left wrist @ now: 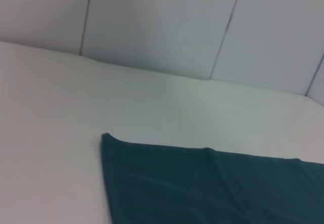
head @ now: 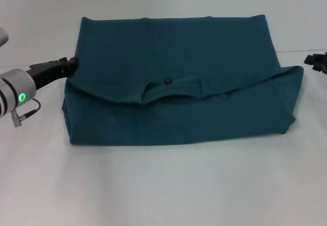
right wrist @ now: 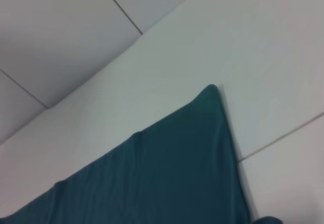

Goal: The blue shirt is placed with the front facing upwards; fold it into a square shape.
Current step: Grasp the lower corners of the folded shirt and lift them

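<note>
White tabletop [head: 163, 185] fills the near part of the head view. On it the blue shirt [head: 179, 72] is laid, folded into a wide band whose long axis runs from left to right. One layer is turned over the near half, and the neckline with a small black tag [head: 167, 81] is seen at the band's middle, on the edge of that layer. Otherwise the shirt shows only plain teal fabric. At the shirt's left edge, the left gripper [head: 73, 65] is seen with its dark tip above the cloth; whether cloth is pinched cannot be told. At the right border, just beside the shirt's right corner, the right gripper [head: 316, 61] is partly seen, its finger state unreadable. Beyond the shirt, a pale wall [left wrist: 162, 26] is seen.
</note>
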`<control>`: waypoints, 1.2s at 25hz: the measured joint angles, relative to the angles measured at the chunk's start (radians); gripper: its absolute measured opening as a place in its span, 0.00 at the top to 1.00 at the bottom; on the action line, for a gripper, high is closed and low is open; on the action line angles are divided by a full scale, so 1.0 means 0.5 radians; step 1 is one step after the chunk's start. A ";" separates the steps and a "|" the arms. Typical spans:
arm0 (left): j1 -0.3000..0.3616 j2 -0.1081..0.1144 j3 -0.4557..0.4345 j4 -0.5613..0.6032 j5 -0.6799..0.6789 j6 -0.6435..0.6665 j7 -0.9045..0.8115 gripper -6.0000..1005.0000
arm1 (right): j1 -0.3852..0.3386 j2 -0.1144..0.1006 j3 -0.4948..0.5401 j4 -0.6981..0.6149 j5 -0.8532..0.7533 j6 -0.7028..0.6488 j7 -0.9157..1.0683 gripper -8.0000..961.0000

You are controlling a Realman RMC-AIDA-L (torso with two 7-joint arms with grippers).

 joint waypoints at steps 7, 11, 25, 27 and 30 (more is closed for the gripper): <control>0.241 0.000 0.107 0.282 0.012 0.313 -0.134 0.63 | -0.115 -0.003 -0.005 -0.170 0.006 -0.279 -0.039 0.54; 0.469 0.018 0.315 0.435 0.024 0.526 -0.383 0.54 | -0.223 0.023 -0.002 -0.314 0.008 -0.547 -0.104 0.41; 0.710 -0.052 0.595 0.677 0.423 0.628 -0.894 0.34 | -0.380 0.083 -0.009 -0.403 0.111 -0.779 -0.203 0.40; 0.709 -0.052 0.619 0.672 0.424 0.594 -0.888 0.35 | -0.380 0.083 -0.011 -0.403 0.110 -0.783 -0.204 0.40; 0.697 -0.053 0.667 0.647 0.424 0.544 -0.884 0.35 | -0.380 0.084 -0.012 -0.403 0.104 -0.785 -0.204 0.40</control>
